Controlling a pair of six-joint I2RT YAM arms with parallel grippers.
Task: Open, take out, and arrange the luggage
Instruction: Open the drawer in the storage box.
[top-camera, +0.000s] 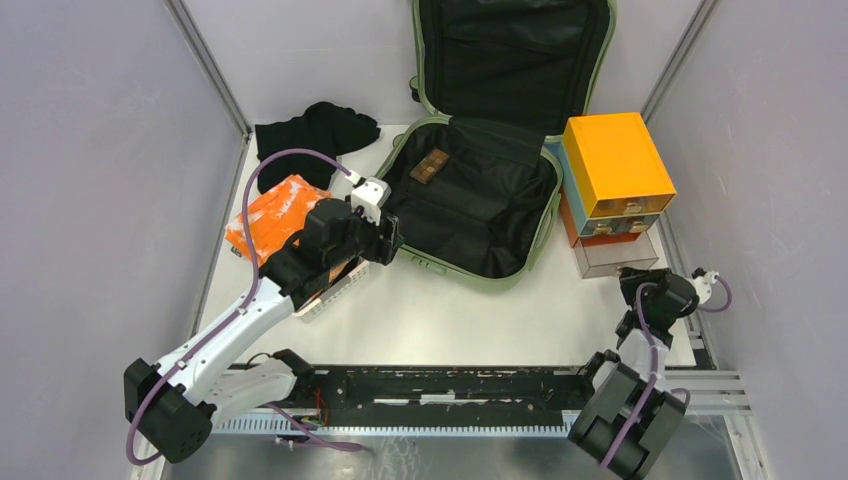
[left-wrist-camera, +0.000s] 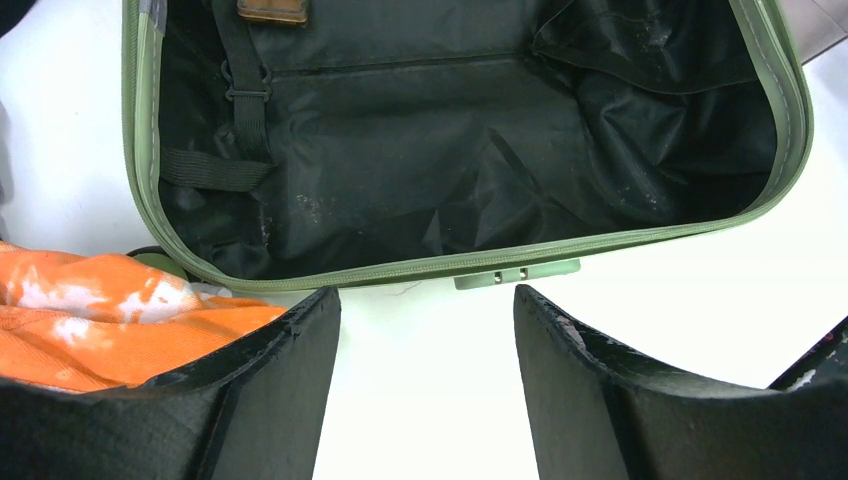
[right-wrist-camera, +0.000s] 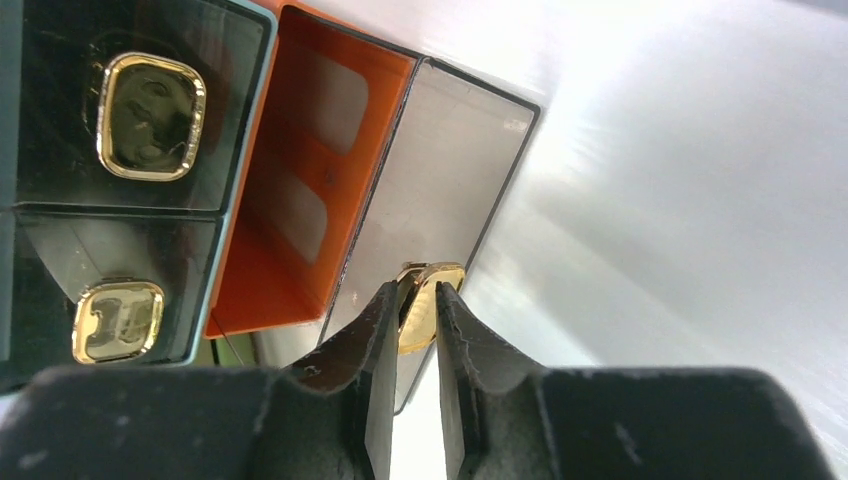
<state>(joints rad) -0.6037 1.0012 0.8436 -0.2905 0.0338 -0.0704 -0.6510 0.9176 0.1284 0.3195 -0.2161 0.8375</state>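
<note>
The sage-green luggage (top-camera: 478, 268) lies open at the back centre, its lid leaning on the rear wall and its black lining showing. A small brown item (top-camera: 429, 166) lies inside it. In the left wrist view the luggage rim (left-wrist-camera: 480, 258) lies just beyond my open, empty left gripper (left-wrist-camera: 428, 300), which hovers over the white table. My left gripper (top-camera: 385, 240) is at the case's front left corner. My right gripper (right-wrist-camera: 418, 290) is opening at the gold handle (right-wrist-camera: 420, 310) of a clear drawer (top-camera: 615, 255) pulled out of the orange and light-blue box (top-camera: 612, 165).
An orange cloth (top-camera: 275, 212) lies in a white perforated basket (top-camera: 335, 290) under the left arm. A black garment (top-camera: 312, 133) lies at the back left. Grey walls close in both sides. A black rail (top-camera: 450, 385) runs along the near edge.
</note>
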